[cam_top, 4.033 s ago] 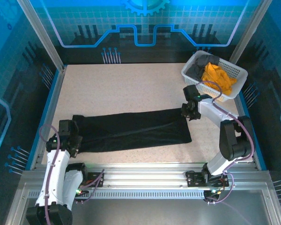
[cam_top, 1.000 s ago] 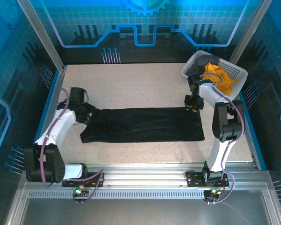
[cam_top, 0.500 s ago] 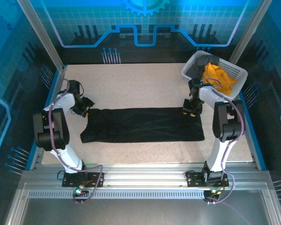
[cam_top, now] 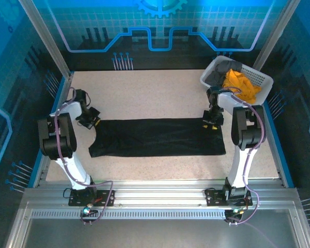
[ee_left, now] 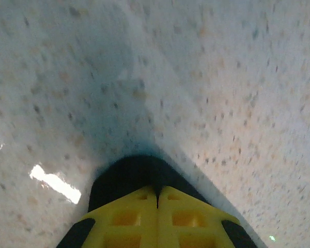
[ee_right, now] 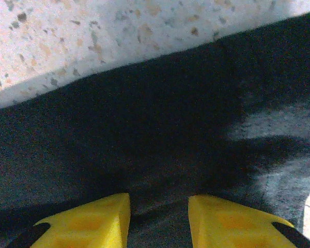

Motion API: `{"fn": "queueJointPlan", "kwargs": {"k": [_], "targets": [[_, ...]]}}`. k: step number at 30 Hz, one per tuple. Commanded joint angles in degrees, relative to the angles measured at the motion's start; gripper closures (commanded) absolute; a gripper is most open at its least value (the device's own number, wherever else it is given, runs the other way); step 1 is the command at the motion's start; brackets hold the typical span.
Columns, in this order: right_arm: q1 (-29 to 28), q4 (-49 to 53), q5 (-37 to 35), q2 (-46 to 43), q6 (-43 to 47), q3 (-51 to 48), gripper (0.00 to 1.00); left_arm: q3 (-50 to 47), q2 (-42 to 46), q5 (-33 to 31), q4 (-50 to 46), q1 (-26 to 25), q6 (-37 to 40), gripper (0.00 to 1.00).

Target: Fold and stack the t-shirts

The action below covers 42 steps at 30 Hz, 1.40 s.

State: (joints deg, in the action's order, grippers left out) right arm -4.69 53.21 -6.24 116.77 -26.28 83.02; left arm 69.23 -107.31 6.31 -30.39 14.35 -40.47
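The black t-shirt (cam_top: pixel 160 137) lies as a long strip under the right gripper (cam_top: pixel 212 123) — its jaws parted — while the left gripper (cam_top: pixel 91 120), clenched, sits beside the shirt's corner; grabbing one layer only could undo the fold

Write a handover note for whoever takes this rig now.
Left gripper: jaws shut by the far left corner of the black t-shirt; grip on cloth unclear.
Right gripper: jaws open over its far right corner.
It lies on the table, folded into a long strip.
Orange-yellow t-shirt and dark grey t-shirt sit in the basket.
To do: finish folding black, fold the other two, stack.
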Motion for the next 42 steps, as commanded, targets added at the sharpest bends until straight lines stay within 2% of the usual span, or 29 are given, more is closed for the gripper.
{"fn": "queueJointPlan", "kwargs": {"k": [1,7,10,12,14,17,19,22,26,28,33,38,42], "targets": [[0.9,2.7,-3.4,4.6,2.2,4.3,0.64,5.1,-3.0,1.1,-0.3,2.6,0.8,1.00],[0.6,6.2,-3.0,11.5,4.4,15.4,0.65,12.3,-7.5,2.7,-1.8,4.3,1.8,1.00],[-0.5,5.3,-2.4,10.7,6.2,17.7,0.64,14.5,-8.1,2.2,-2.9,4.4,1.8,0.99],[-1.6,3.8,-2.2,7.9,7.2,17.4,0.63,14.4,-6.5,1.1,-3.3,4.2,1.7,0.76],[-2.7,2.0,-0.6,3.8,8.3,16.0,0.59,13.0,-2.2,-1.6,-3.4,3.6,2.2,0.62],[-4.4,0.0,1.5,-2.9,8.9,13.5,0.53,9.7,6.2,-4.4,-4.1,1.9,3.7,0.52],[-5.4,-1.7,3.9,-7.4,8.5,10.9,0.49,6.3,10.9,-3.6,-4.3,0.1,3.9,0.51],[-6.2,-6.2,15.4,-13.1,5.8,5.3,0.47,-0.1,14.7,2.9,-3.7,-3.0,2.2,0.51],[-8.9,-14.1,31.0,-19.2,1.4,-2.9,0.45,-7.5,15.3,10.1,0.1,-7.1,2.3,0.51],[-11.0,-17.8,35.8,-21.9,-1.2,-6.4,0.45,-8.7,14.2,11.7,0.5,-8.2,3.2,0.53],[-16.5,-18.1,36.1,-26.7,-3.9,-10.9,0.45,-8.8,11.5,8.2,-1.0,-9.9,9.3,0.59],[-17.4,-18.5,35.4,-30.9,-6.2,-15.3,0.45,-10.1,10.6,8.7,-0.9,-10.3,10.6,0.66],[-17.4,-17.2,33.9,-31.7,-6.2,-16.3,0.45,-10.6,12.5,8.7,-2.4,-11.3,11.6,0.87]]}}
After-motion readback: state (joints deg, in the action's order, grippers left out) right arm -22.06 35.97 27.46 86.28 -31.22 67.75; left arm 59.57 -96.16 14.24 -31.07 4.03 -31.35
